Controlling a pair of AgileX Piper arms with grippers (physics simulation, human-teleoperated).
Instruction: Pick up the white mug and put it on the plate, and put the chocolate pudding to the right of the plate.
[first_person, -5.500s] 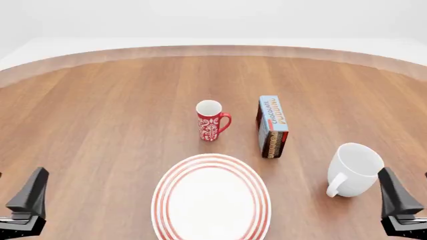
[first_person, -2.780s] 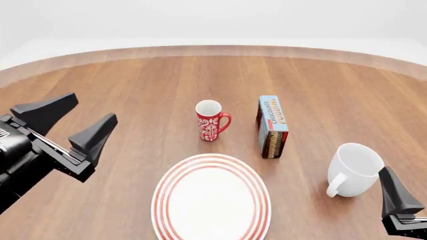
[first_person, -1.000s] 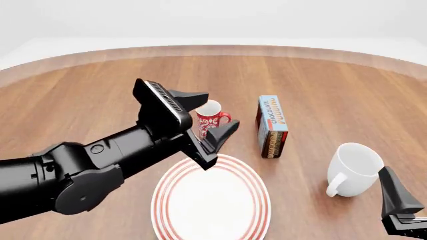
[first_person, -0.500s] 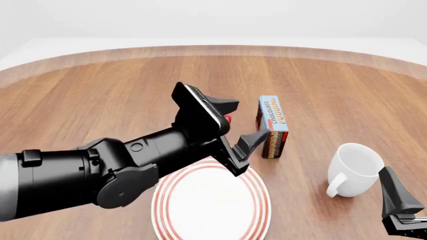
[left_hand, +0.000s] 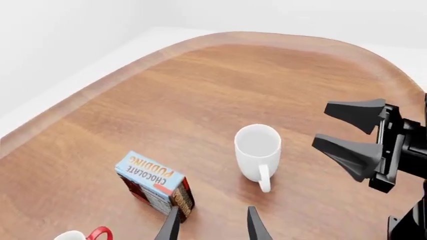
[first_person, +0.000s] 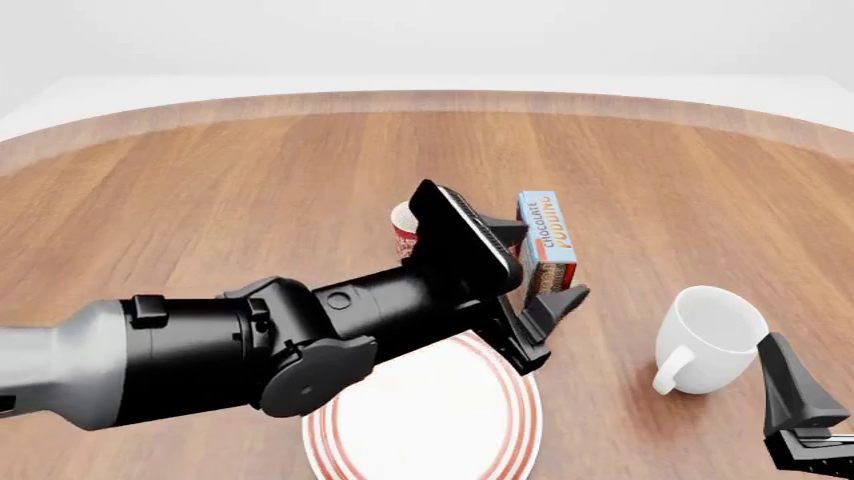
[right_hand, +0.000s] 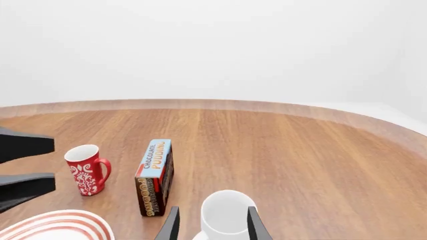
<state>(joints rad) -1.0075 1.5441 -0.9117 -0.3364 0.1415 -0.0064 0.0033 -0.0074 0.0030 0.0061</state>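
Observation:
The chocolate pudding (first_person: 550, 232) stands upright behind the plate (first_person: 441, 425), a big white disc with red rings partly under my left arm. My left gripper (first_person: 554, 260) hangs open in front of the carton, not touching. In the left wrist view the chocolate pudding (left_hand: 155, 182) lies just ahead of one fingertip of the left gripper (left_hand: 210, 226). The white mug (first_person: 710, 338) stands at the right, handle toward me. My right gripper (right_hand: 210, 224) is open just in front of the white mug (right_hand: 225, 214), to its right.
A slim red-and-white patterned mug (right_hand: 85, 170) stands left of the carton, mostly hidden behind my left arm in the front view. The round wooden table's far edge (first_person: 427, 100) curves across the back. Both right gripper fingers (left_hand: 353, 150) show spread in the left wrist view.
My left arm has swept up from the near left and rightward across the plate, past the red mug to the pudding carton, gripper still open. The right arm has not moved.

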